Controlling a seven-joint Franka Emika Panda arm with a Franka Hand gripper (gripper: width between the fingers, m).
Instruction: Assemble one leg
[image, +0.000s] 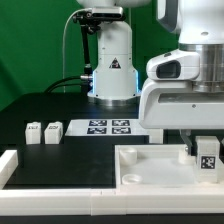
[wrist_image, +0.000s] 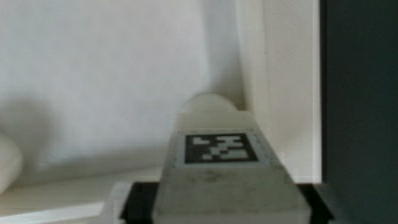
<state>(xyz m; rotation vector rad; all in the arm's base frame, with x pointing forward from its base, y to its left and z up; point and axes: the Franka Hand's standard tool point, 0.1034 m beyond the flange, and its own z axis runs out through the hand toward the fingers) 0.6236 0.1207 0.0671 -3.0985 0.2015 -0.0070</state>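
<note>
My gripper (image: 206, 150) is shut on a leg (image: 207, 152), a small white block with a black-and-white tag, and holds it over the near right corner of the large white panel (image: 150, 165). In the wrist view the leg (wrist_image: 219, 150) stands between the dark fingers (wrist_image: 143, 201), its rounded tip pointing at the white panel (wrist_image: 107, 80) close below. Two more legs (image: 34, 132) (image: 53, 130) lie on the black table at the exterior view's left.
The marker board (image: 108, 126) lies on the table in front of the arm's base (image: 112, 75). A white rail (image: 8, 165) runs along the near left edge. The panel's raised rim (wrist_image: 281, 70) runs beside the held leg.
</note>
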